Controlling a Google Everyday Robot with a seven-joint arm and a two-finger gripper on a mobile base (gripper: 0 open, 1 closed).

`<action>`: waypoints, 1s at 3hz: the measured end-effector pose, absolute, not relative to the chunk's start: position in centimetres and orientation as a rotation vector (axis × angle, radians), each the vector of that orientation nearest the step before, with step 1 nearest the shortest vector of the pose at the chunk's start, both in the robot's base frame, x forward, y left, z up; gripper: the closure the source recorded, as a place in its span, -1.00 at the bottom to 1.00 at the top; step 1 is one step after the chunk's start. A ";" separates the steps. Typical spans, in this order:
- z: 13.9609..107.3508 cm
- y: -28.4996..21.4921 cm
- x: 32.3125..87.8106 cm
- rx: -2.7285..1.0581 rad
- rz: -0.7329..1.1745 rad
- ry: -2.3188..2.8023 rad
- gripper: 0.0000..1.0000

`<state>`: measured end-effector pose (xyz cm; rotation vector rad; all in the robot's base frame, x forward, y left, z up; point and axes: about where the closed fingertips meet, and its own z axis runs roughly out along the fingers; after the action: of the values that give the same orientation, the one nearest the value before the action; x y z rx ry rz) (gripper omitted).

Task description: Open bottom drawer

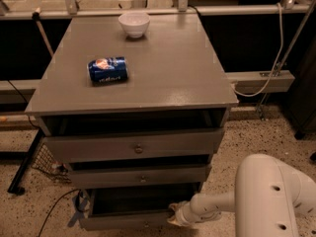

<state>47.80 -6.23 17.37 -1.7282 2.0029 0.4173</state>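
Observation:
The grey cabinet has three drawers. The bottom drawer point(123, 220) is the lowest one; it stands pulled out, with its dark inside showing behind the flat front. Its knob shows faintly. My gripper point(174, 216) is at the right end of that drawer's front, at its upper edge, on a white arm that comes in from the lower right. The top drawer point(133, 145) with a brass knob and the middle drawer point(140, 175) are above it, each slightly out.
A blue can point(107, 70) lies on its side on the cabinet top point(163, 68), and a white bowl point(134, 23) stands at the back. A wire basket point(47, 163) and cables are on the floor left. My white arm body point(271, 196) fills the lower right.

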 end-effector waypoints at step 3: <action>17.5 -6.0 44.6 -1.665 0.494 2.018 1.00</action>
<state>44.56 -6.01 17.48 -1.6650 2.0182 0.4937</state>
